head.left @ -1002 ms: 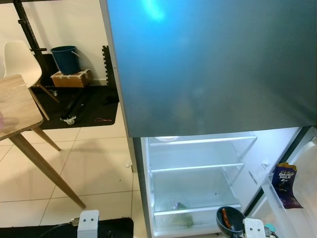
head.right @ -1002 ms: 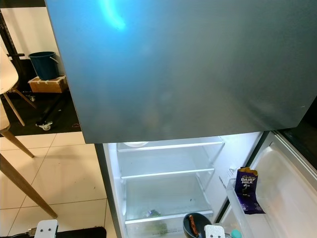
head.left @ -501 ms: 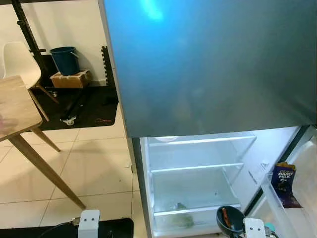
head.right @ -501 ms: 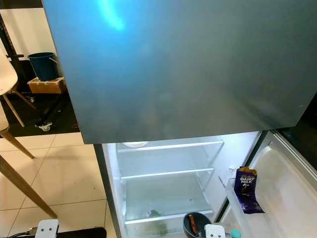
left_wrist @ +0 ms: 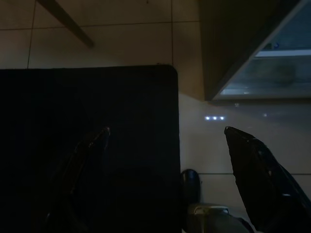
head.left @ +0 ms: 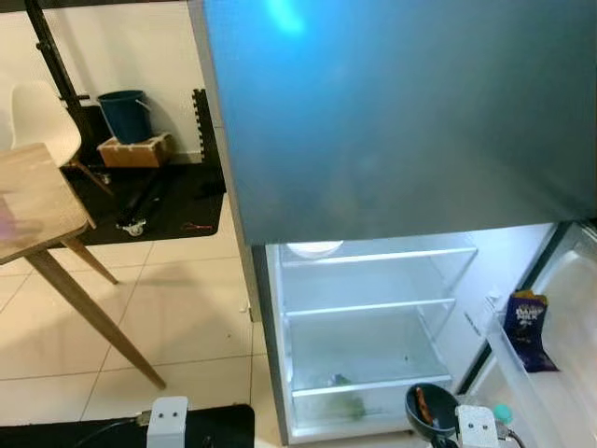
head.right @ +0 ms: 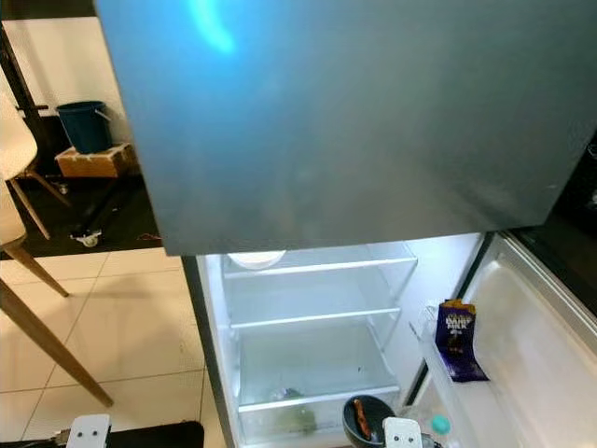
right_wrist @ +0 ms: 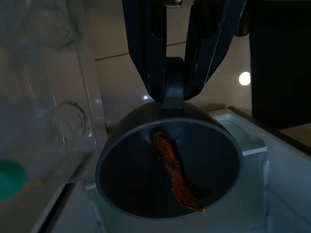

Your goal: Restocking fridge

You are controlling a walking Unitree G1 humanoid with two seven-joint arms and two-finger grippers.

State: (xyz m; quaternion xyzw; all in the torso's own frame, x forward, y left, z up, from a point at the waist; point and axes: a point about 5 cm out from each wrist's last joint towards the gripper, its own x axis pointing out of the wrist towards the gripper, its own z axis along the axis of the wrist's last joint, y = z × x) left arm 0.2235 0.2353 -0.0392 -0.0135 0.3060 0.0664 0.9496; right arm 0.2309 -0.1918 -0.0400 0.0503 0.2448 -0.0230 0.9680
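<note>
The fridge [head.left: 373, 327] stands open before me, its lower compartment lit, with glass shelves [head.left: 368, 308] and a white dish [head.left: 314, 248] on the top one. My right gripper [right_wrist: 175, 94] is shut on the handle of a dark grey bowl [right_wrist: 167, 170] that holds a brown strip of food [right_wrist: 172, 167]. The bowl [head.left: 429, 411] hangs low in front of the fridge's bottom shelf. My left gripper [left_wrist: 165, 133] is open above a black mat [left_wrist: 87, 145] on the floor, nothing between its fingers.
The grey freezer door [head.left: 392, 112] looms overhead. The open fridge door's shelf on the right holds a purple chocolate bag [head.left: 527, 320] and a teal-capped bottle [head.left: 502, 412]. A wooden table [head.left: 37, 205], white chair [head.left: 37, 117] and blue bucket [head.left: 124, 112] stand to the left.
The view has shifted slightly, bringing the fridge interior a little left and up. The bowl stays held at the same low spot.
</note>
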